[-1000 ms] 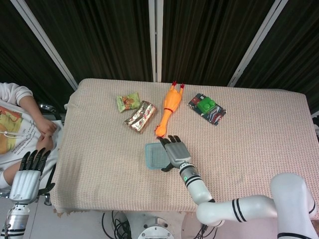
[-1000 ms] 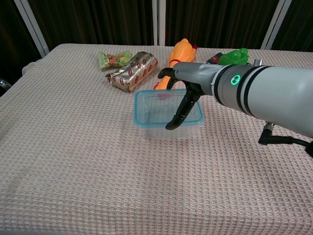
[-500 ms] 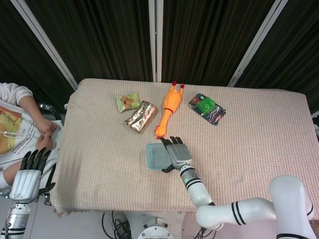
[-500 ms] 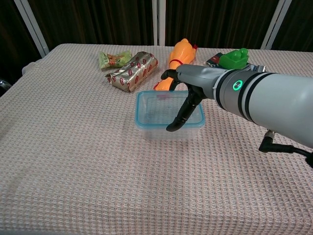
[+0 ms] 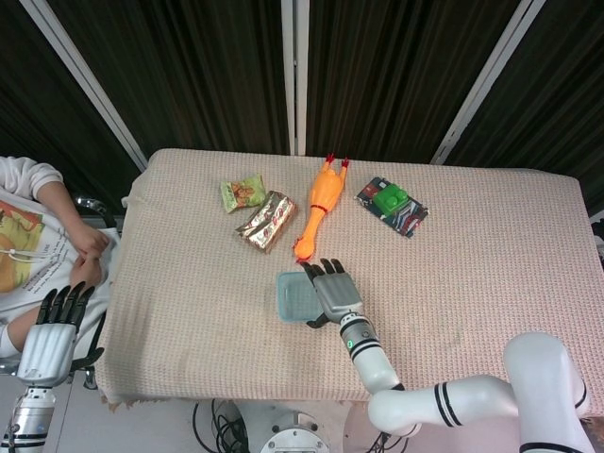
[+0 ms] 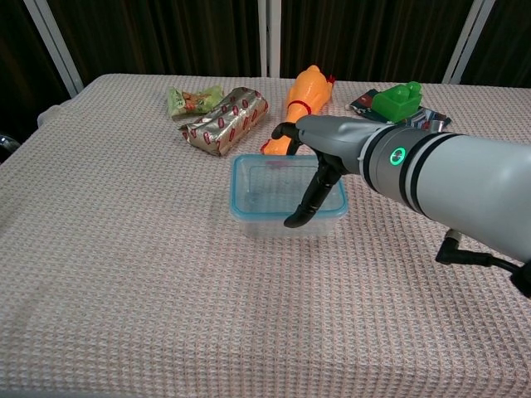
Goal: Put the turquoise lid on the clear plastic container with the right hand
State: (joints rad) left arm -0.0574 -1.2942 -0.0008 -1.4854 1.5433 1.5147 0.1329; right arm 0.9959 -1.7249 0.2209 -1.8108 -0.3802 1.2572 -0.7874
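Note:
The clear plastic container (image 6: 267,197) stands mid-table with the turquoise lid (image 6: 237,187) lying on top of it, its rim showing all round. My right hand (image 6: 322,154) lies flat over the lid's right side with fingers stretched toward the far edge. Its thumb hangs down at the front rim. In the head view the right hand (image 5: 332,291) covers the right part of the container (image 5: 293,297). My left hand (image 5: 52,328) hangs beyond the table's left edge, fingers straight and apart, holding nothing.
An orange rubber chicken (image 6: 305,91) lies just behind the container. A foil snack pack (image 6: 226,120) and a green packet (image 6: 194,99) lie at the back left. A green toy (image 6: 397,98) on a dark packet sits back right. A seated person (image 5: 28,236) is beside the table's left edge.
My right hand has eased slightly toward me and to the right over the lid, and the container has shifted a touch rightward. The left hand has not moved.

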